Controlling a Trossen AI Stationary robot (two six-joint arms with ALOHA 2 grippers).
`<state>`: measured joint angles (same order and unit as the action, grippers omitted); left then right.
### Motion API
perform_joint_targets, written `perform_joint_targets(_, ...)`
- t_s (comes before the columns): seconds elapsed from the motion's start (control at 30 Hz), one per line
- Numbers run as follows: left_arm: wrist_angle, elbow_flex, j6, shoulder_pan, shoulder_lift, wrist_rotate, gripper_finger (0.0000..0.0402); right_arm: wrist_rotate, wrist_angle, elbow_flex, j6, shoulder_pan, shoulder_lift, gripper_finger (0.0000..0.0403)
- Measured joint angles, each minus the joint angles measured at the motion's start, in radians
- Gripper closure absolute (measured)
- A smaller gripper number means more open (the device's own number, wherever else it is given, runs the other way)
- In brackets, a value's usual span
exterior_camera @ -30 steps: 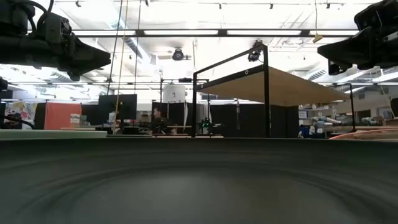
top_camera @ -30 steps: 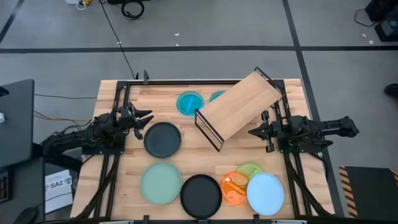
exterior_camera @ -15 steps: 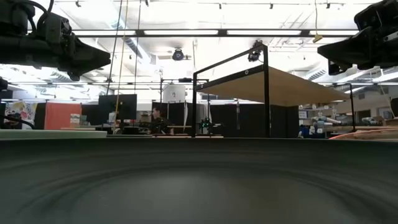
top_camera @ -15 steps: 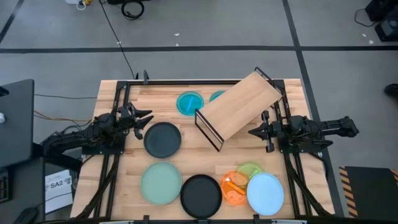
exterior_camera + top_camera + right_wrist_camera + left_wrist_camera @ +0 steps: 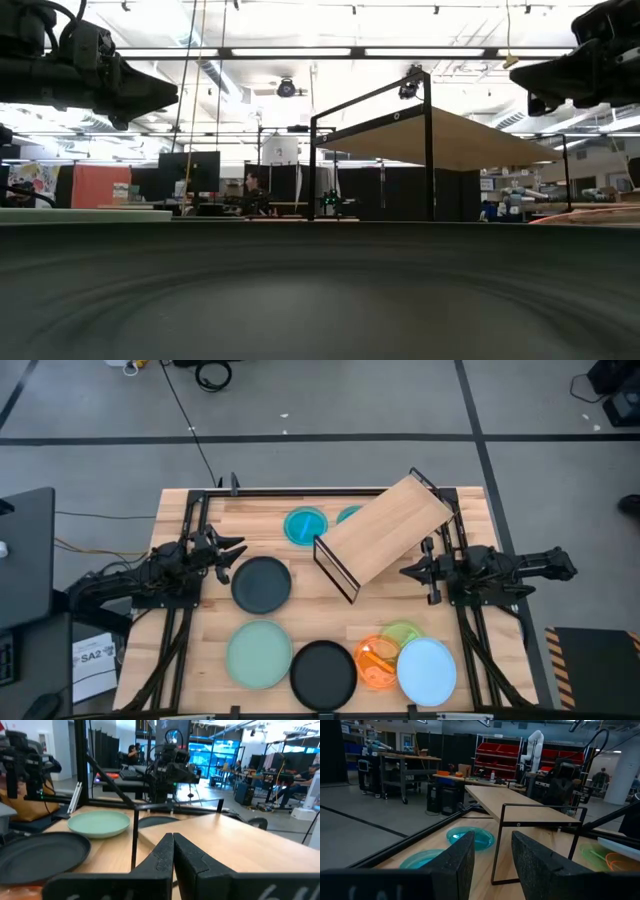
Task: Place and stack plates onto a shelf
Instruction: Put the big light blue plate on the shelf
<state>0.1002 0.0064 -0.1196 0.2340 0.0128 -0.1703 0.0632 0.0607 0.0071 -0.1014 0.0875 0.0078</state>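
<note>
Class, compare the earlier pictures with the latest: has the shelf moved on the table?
No. In the high view the shelf sits at the same angle, its corner the same distance from the teal plate.

Pale wooden shelf [image 5: 385, 530], smooth plastic plates [image 5: 262, 584], plank tabletop [image 5: 255, 512]

- Wood-plank tabletop [image 5: 200, 630], bearing everything.
- Grey floor [image 5: 320, 400] crossed by dark tape lines.
- Black cable [image 5: 185, 415] trailing over floor.
- Red bin racks [image 5: 500, 760] in room behind.
- Label sheet [image 5: 92, 660] beside table.
</note>
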Motion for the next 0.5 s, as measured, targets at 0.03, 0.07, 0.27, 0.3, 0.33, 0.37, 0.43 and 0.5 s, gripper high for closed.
perform_joint_targets(0.03,0.0,0.0,0.0,0.0,0.0,0.0,0.0265,-0.002,0.004,0.0,0.009,0.0,0.0,0.0387)
perform_joint_targets(0.07,0.0,0.0,0.0,0.0,0.0,0.0,0.0265,-0.004,0.011,0.0,0.019,0.0,0.0,0.0387)
perform_joint_targets(0.27,0.0,0.0,0.0,0.0,0.0,0.0,0.0265,0.002,0.09,0.0,0.116,0.0,0.0,0.0387)
perform_joint_targets(0.3,0.0,0.0,0.0,0.0,0.0,0.0,0.0265,0.009,0.112,0.0,0.15,0.0,0.0,0.0387)
perform_joint_targets(0.33,0.0,0.0,0.0,0.0,0.0,0.0,0.0265,0.019,0.133,0.0,0.185,0.0,0.0,0.0385)
perform_joint_targets(0.37,0.0,0.0,0.0,0.0,0.0,0.0,0.0265,0.024,0.15,0.0,0.215,0.0,0.0,0.0383)
perform_joint_targets(0.43,0.0,0.0,0.0,0.0,0.0,0.0,0.0265,0.023,0.175,0.0,0.249,0.0,0.0,0.0373)
perform_joint_targets(0.5,0.0,0.0,0.0,0.0,0.0,0.0,0.0265,0.023,0.193,0.0,0.26,0.0,0.0,0.0358)
